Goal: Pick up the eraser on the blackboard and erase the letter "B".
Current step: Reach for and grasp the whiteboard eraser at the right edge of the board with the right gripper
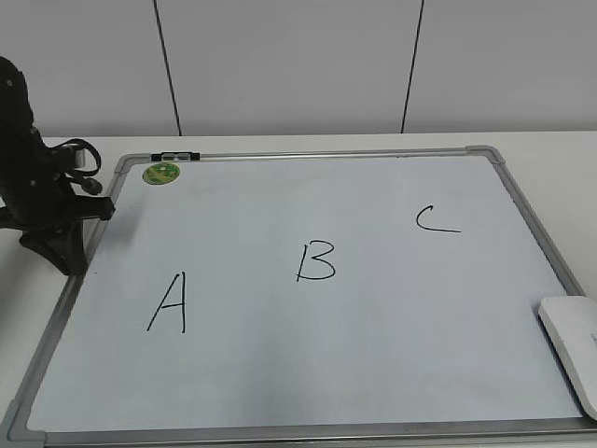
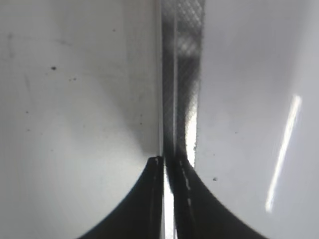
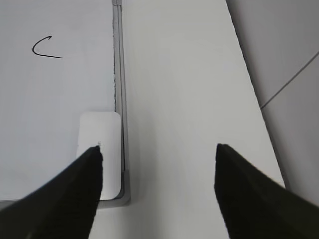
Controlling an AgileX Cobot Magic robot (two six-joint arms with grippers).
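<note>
Two tools: right tool (image 3: 157,164) spread wide above the eraser (image 3: 102,149); left tool (image 2: 163,164) pressed together, holding the board's frame.
Eraser: lower right of blackboard (image 1: 280,392), against the frame.
Letter "B" (image 1: 315,261): centre, intact.
Risk: tool sits off-centre, so one finger (image 3: 75,194) could strike the eraser top.

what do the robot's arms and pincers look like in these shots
The left arm is matte black and blocky, with a looped black cable near its top. The left pincer shows dark curved fingers. The right pincer has two plain black, tapering fingers without visible markings.
</note>
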